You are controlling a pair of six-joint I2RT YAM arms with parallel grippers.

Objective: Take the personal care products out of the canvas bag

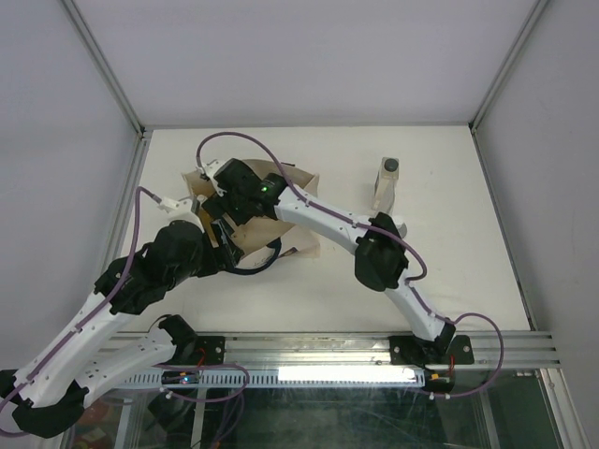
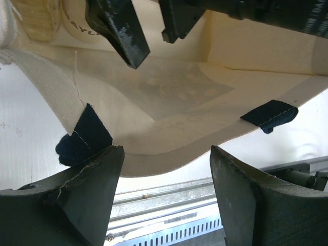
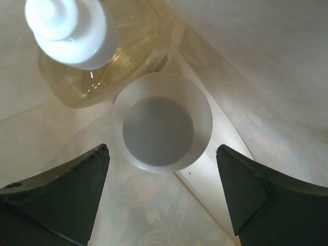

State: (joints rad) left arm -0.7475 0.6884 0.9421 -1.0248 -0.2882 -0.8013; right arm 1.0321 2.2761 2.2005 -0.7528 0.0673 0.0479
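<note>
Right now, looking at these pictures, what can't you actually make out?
- Top view: the left arm and right arm cover the mouth of the canvas bag, so its contents are hidden.
- Right wrist view: the amber-liquid bottle and the frosted round cap show only from above; their bodies are hidden, and the frame edges may cut off other bottles.
- Top view: the label on the standing bottle is too small to read.

The canvas bag (image 1: pixel 304 243) lies left of centre on the counter (image 1: pixel 449 253); one bottle (image 1: pixel 387 182) stands well apart at upper right. Inside the bag, a second bottle (image 3: pixel 97 61) at upper left touches a third bottle (image 3: pixel 161 120) at centre.
</note>
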